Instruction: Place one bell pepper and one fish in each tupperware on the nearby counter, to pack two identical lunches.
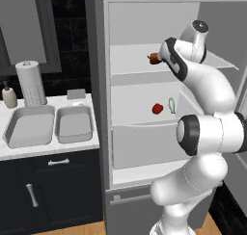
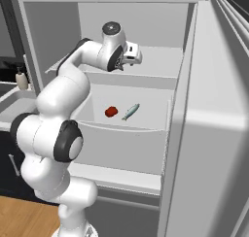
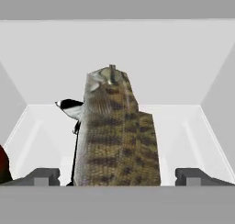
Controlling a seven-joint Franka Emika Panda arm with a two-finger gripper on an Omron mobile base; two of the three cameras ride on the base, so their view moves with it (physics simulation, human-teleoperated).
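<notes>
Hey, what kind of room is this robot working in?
A kitchen, most likely: an open fridge holding a red pepper and a fish, beside a marbled counter carrying two grey tupperwares and a paper towel roll.

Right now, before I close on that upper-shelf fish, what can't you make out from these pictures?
- Brown fish, hand view: tail end cut off by the bottom edge between the open gripper fingertips; contact unclear.
- Upper-shelf bell pepper, left base view: partly hidden by the arm.
</notes>
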